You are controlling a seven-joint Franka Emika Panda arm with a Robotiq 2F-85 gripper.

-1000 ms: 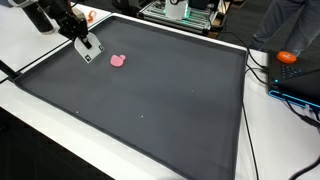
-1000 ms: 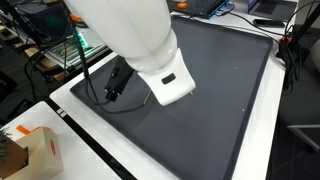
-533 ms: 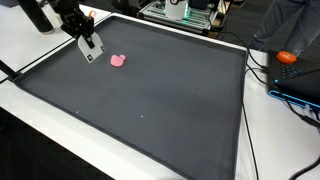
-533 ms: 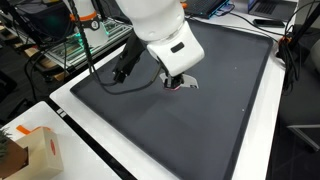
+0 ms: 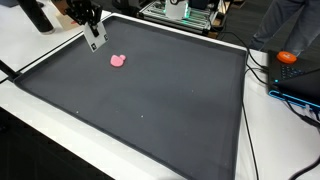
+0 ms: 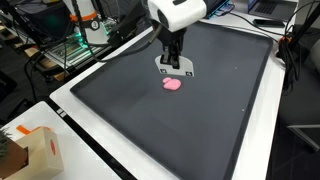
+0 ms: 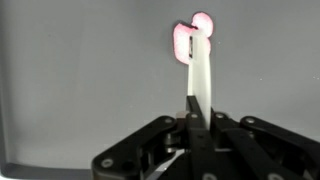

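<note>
My jaws closed on thin white plate, above black mat [image 5: 160, 100] on desk [image 5: 25, 125]. Pink lump [image 7: 192, 35] lies on mat just beyond jaws.

The arm [image 6: 160, 6] came in from the top edge in both exterior views, its white wrist [image 6: 180, 12] set above the dark gripper [image 6: 176, 69], which pointed almost straight down. In the wrist view a thin white plate showed nearly edge-on as one narrow pale strip running out from the black linkage, clamped between the gripper's two fingers.
</note>
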